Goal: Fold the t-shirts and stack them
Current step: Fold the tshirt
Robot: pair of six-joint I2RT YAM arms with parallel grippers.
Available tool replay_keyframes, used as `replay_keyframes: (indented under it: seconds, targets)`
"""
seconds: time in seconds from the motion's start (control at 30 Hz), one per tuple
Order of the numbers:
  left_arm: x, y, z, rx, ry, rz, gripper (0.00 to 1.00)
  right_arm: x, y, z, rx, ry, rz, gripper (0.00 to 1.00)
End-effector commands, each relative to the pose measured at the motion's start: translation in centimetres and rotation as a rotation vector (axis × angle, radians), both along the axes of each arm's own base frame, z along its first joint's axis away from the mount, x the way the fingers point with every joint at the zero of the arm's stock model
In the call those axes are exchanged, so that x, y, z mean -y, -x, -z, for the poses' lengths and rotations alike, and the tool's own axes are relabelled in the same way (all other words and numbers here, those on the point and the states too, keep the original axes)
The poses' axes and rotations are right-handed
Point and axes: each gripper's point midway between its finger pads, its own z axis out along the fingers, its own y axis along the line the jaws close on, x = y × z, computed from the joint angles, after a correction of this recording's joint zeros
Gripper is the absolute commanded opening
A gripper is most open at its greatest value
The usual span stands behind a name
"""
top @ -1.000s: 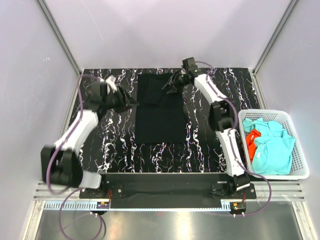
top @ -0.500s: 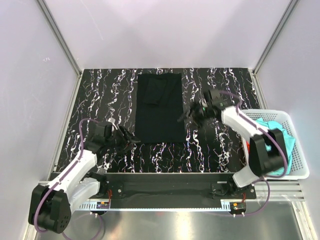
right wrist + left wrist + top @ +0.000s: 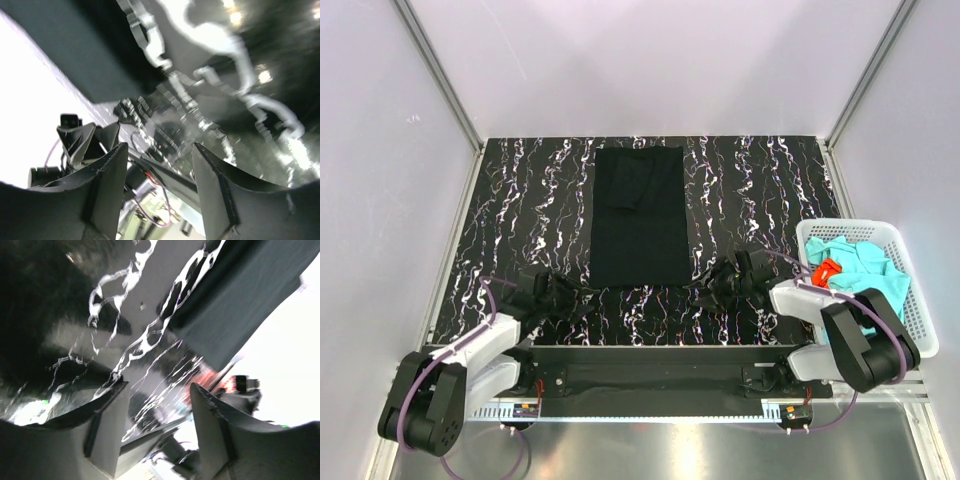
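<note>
Black t-shirt [image 3: 638, 225] in play: left gripper [image 3: 582, 298] and right gripper [image 3: 706, 292], both gaping open and empty, are hovering low over the counter [image 3: 520, 220], flanking its near hem, one corner lying just inside each, its long axis running straight away toward the far edge.

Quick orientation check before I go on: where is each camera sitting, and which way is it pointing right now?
Top external: above and behind the bases, looking down on the marbled table, the black t-shirt and the basket; both arms show.
Left wrist: low over the table, facing the shirt's near left corner; its open left claw frames the bottom.
Right wrist: also low, facing the shirt's near right edge; its open right claw shows below.
Shared: all three show the black t-shirt and the table.
</note>
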Motion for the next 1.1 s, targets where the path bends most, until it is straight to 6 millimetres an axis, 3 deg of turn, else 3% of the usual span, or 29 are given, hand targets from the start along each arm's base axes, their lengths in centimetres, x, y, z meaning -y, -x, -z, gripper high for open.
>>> replay_keyframes:
  seconds: [0.0, 0.4, 0.77, 0.97, 1.07]
  targets:
    - [-0.9, -1.8, 0.5, 0.007, 0.013, -0.147, 0.56, -1.0, -2.9, -0.9, 0.089, -0.063, 0.098, 0.59]
    - [-3.4, -2.6, 3.1, -0.08, -0.087, -0.305, 0.5, -1.0, -3.2, 2.9, 0.002, 0.016, 0.227, 0.54]
    - [-3.3, -3.4, 3.8, -0.112, -0.133, -0.284, 0.45, -0.1, -3.5, 4.2, -0.043, 0.054, 0.3, 0.5]
    - [-3.3, -3.2, 4.3, -0.123, -0.151, -0.266, 0.41, 0.0, -3.9, 5.1, -0.078, 0.092, 0.304, 0.41]
    - [-3.1, -3.5, 4.2, -0.103, -0.143, -0.25, 0.32, -0.1, -3.9, 5.5, -0.098, 0.097, 0.296, 0.38]
